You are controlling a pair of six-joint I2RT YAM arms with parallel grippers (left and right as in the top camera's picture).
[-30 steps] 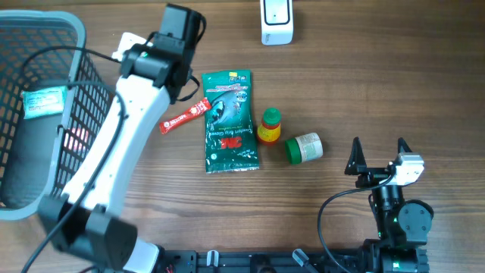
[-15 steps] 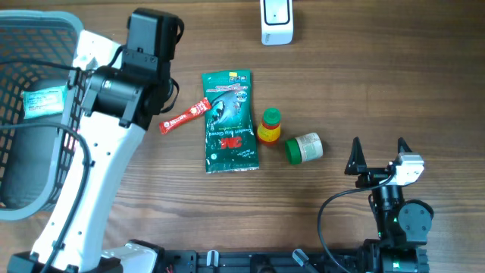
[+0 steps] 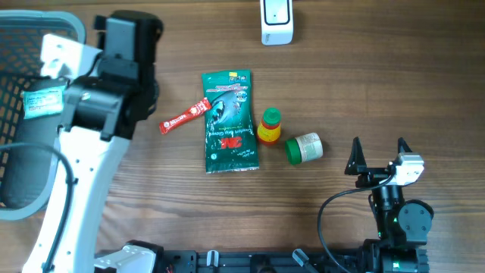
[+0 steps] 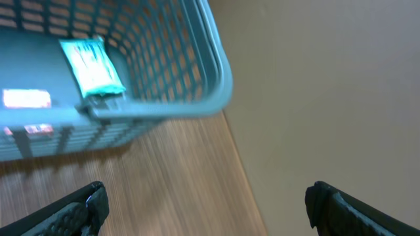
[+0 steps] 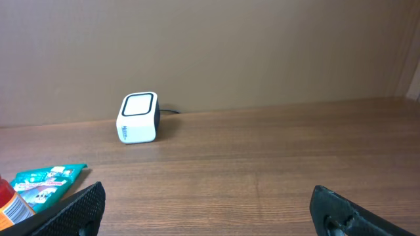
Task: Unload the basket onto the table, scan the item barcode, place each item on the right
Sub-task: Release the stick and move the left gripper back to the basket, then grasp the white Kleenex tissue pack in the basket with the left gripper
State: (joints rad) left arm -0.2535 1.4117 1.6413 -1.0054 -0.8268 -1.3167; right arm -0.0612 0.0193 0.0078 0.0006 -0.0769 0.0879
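A wooden tabletop [image 3: 394,68] runs back to a plain beige wall, and the white scanner [image 3: 277,23] stands at its far edge, near the middle. Nothing is in hand yet. The loose items lie in a cluster at the centre, in front of the scanner: a green packet [image 3: 229,121], a red sachet [image 3: 184,116] touching or almost touching its left side, a small bottle [image 3: 269,127] just beside its right side, and a green-lidded jar [image 3: 305,148] lying on its side further right. The packet's long axis points to the left of the scanner, while the sachet lies on a slant. The left gripper [image 4: 207,210] hovers at the far left over the right rim of the basket [image 3: 23,17], which holds a teal packet [image 4: 92,65]; its fingers are spread wide with nothing between them. The right gripper [image 3: 377,148] sits low at the front right, likewise spread wide and empty, looking toward the scanner. Which item is meant to be scanned cannot be told. Judging by position, the sachet and packet lie to the right of the left gripper and somewhat nearer the robot, and the jar lies just left of the right gripper, so the nearer arm depends on the item chosen.
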